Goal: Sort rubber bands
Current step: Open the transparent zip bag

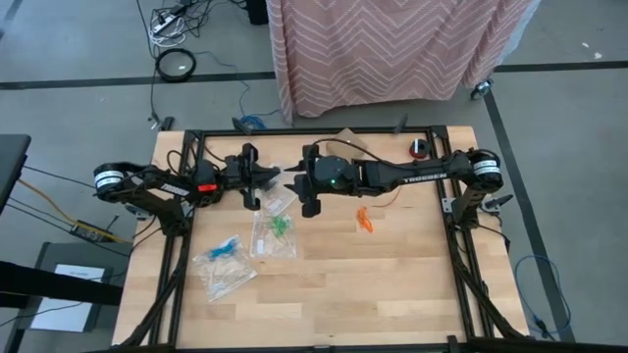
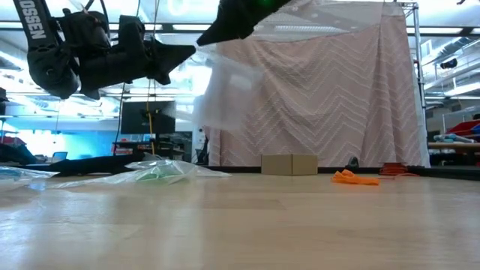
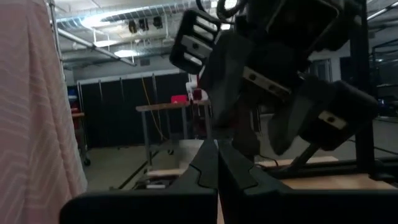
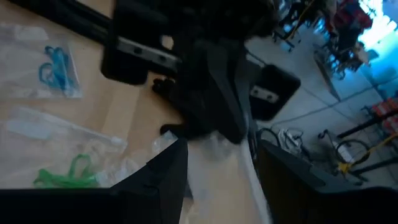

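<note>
Wooden table (image 1: 392, 284) is carrying everything, pink chevron cloth (image 1: 392, 44) hanging behind. Orange bands (image 1: 364, 220) are lying loose, right of centre; green bands (image 1: 281, 226) sitting inside a clear bag (image 1: 274, 238); blue bands (image 1: 225, 247) inside another bag (image 1: 227, 270), front-left. Both grippers are hovering mid-air at the back, tips nearly meeting over a raised clear bag (image 2: 225, 94). Left gripper (image 1: 277, 176) is pinching fully closed. Right gripper (image 1: 292, 182) is standing part open; contents unclear.
</note>
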